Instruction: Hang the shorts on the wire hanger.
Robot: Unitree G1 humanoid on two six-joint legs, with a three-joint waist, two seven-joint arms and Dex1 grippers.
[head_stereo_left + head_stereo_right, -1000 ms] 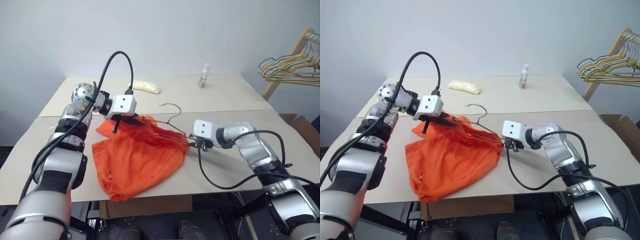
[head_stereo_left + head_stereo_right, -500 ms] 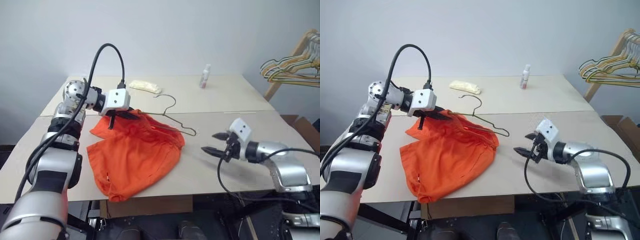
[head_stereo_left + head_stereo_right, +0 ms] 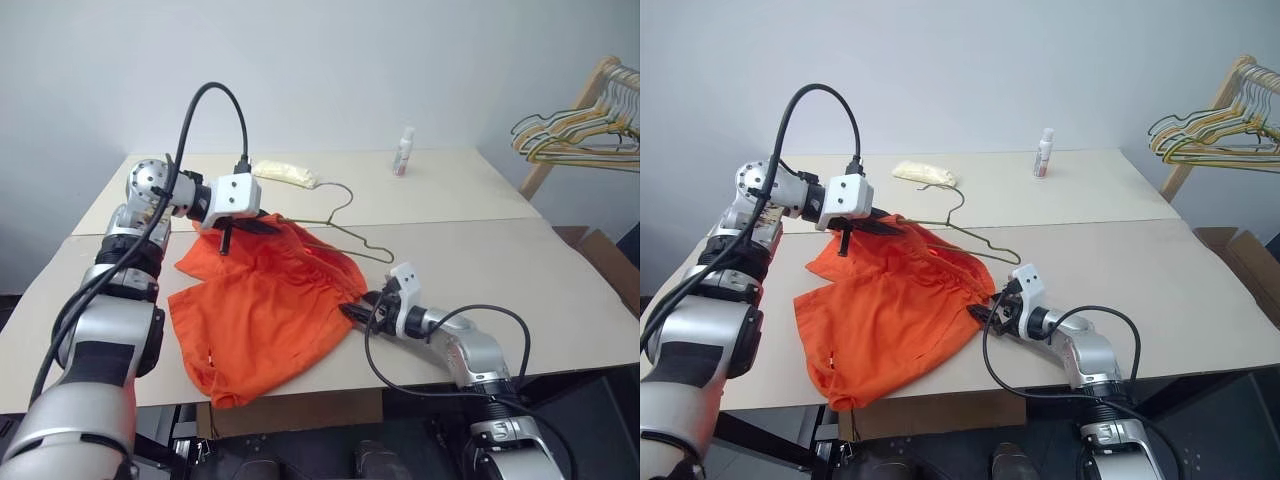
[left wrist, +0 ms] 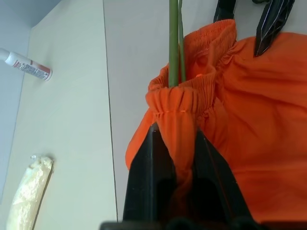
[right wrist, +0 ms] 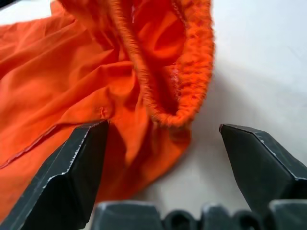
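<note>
left tool (image 3: 262, 224): clenched on the shorts (image 3: 265, 315) waistband, lifted off the surface (image 3: 520, 270)
right tool (image 5: 163, 136): released, waistband fold directly ahead between the jaws
wire hanger (image 3: 345, 232): runs into the waistband

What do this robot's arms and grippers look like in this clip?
Both arms are glossy silver-grey segments joined by black bands. Each wrist carries a small white boxy camera housing, with a black cable looping from it back along the arm. The left gripper and right gripper each have two black, wedge-shaped fingers with angular tips. I see no readable markings.
</note>
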